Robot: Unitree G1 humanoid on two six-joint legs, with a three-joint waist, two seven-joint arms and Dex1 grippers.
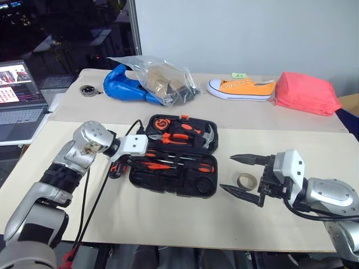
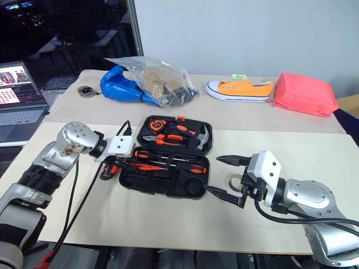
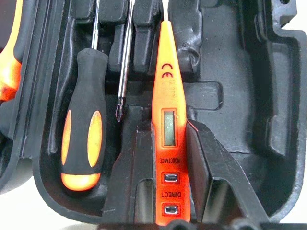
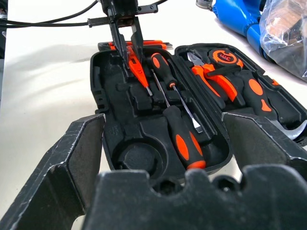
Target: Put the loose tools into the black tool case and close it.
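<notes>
Left pincer (image 3: 165,191) grips the small all-orange screwdriver (image 3: 166,120) by its butt end, black fingers (image 3: 211,163) closed on either side of the body, holding it over the near half of the open black tool case (image 1: 174,188). Its tip points along the moulded recesses, just beside two long orange-and-black-handled screwdrivers (image 3: 84,134) already lying in their slots. The left arm reaches in from the case's left edge, wrist bent so the pincer angles down and across toward the robot's right.

Right pincer (image 1: 247,175) stands wide apart, holding nothing, hovering level above the counter (image 1: 168,224) just off the case's right end and aimed toward the case. The small grey tape ring (image 1: 245,180) lies on the counter between its spread fingers as seen from the head camera, just beside the case; whether it touches either finger cannot be told.

In the far half of the case sit orange-handled pliers (image 1: 171,136), a hammer (image 1: 206,136) and a round tape measure (image 1: 161,123).

Behind the case, on the farther counter, lie a clear plastic bag over a blue bundle (image 1: 151,81), an orange sneaker (image 1: 242,88) and a pink-red pouch (image 1: 307,92). A laptop (image 1: 19,101) stands open at the far left.
</notes>
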